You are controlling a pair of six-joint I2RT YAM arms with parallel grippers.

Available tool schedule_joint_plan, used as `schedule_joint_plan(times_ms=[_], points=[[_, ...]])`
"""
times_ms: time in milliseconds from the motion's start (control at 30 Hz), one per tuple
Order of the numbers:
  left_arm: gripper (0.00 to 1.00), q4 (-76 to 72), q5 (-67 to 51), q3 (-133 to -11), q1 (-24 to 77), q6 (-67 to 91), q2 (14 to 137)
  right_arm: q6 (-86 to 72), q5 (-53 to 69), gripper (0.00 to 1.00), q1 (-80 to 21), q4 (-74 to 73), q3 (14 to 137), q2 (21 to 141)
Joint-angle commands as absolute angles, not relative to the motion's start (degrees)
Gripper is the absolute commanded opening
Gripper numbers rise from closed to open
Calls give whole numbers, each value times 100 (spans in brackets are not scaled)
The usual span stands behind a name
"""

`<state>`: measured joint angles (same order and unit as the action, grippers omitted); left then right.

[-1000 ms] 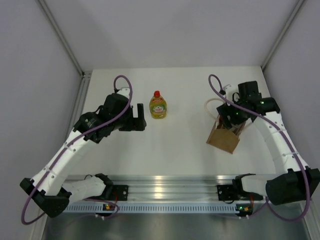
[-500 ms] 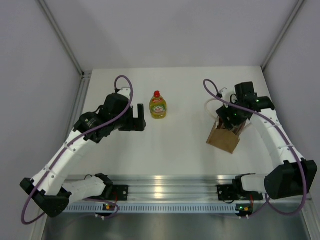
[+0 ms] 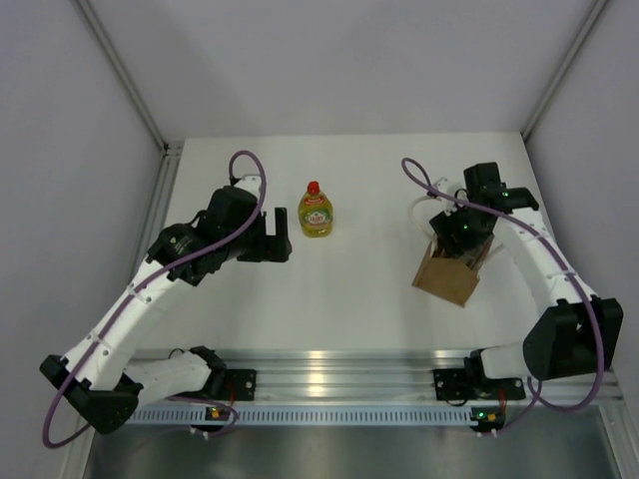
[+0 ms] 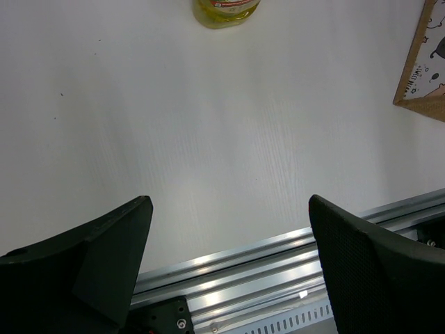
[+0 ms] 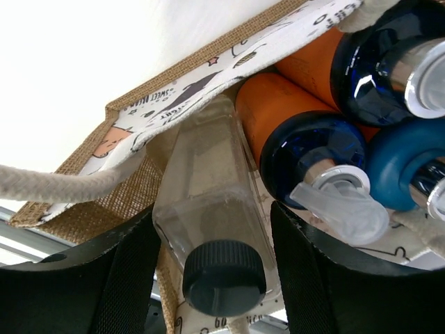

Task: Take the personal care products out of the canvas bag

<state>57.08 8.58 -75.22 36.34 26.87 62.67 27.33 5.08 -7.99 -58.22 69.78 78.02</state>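
The canvas bag (image 3: 446, 276) stands at the right of the table. My right gripper (image 3: 462, 239) is in its mouth. In the right wrist view the gripper (image 5: 214, 229) is part open around the whitish rectangular bottle (image 5: 207, 188) just above its dark cap (image 5: 224, 278), and the bottle is still inside the bag (image 5: 118, 202). Three orange bottles with blue tops (image 5: 306, 139) lie beside it in the bag. The yellow-green bottle with the red cap (image 3: 316, 212) stands on the table. My left gripper (image 3: 279, 236) is open and empty just left of it.
A white rope handle (image 5: 62, 182) crosses left of the right fingers. In the left wrist view the yellow-green bottle's base (image 4: 226, 7) is at the top edge, the bag's corner (image 4: 425, 69) at the right, and the metal rail (image 4: 278, 264) at the table's near edge.
My right gripper has moved down farther into the bag's mouth. The left arm, the bag and the yellow-green bottle have not moved.
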Motion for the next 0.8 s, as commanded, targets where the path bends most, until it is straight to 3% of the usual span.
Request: schedule_joint_plan(times_ms=[0, 500, 600, 767], points=[[98, 5660, 940, -7647, 3647, 2610, 6232, 2690, 721, 61, -685, -5669, 7075, 7875], [98, 5643, 958, -7603, 3647, 2628, 6293, 2294, 457, 60, -659, -5169, 6320, 7674], [98, 5651, 958, -7585, 3647, 2637, 6302, 2180, 299, 52, -668, -5037, 6223, 7577], [98, 5651, 940, -7585, 3647, 2628, 6328, 1987, 237, 27, -642, -4957, 6249, 7489]])
